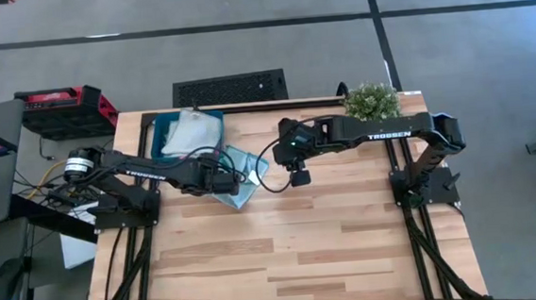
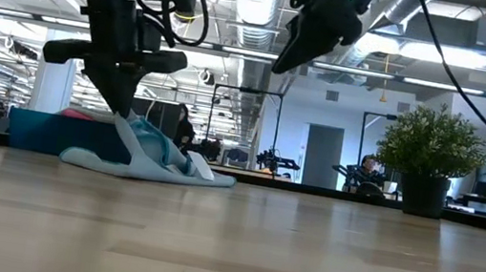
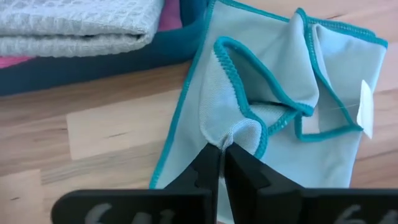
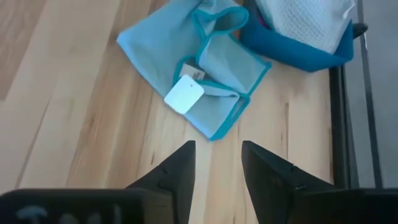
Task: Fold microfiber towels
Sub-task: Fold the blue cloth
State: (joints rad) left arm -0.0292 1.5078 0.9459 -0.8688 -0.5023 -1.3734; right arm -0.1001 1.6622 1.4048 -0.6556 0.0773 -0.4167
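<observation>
While the left gripper [image 3: 222,151] pinches a raised fold of the soft light-blue microfiber towel [image 3: 280,93], rumpled near the tabletop's far edge beside the rigid teal tray [image 3: 99,68], folding seems only just begun. The right gripper [image 4: 217,155] hangs above, fingers apart, holding nothing. Next comes drawing that fold across; the tray, holding a pale grey waffle cloth [image 3: 74,25], crowds one side.

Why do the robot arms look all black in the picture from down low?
In the low view, bright ceiling lights and windows behind turn the left gripper and right gripper into dark shapes; in the left wrist view, the light blue towel is evenly lit.
</observation>
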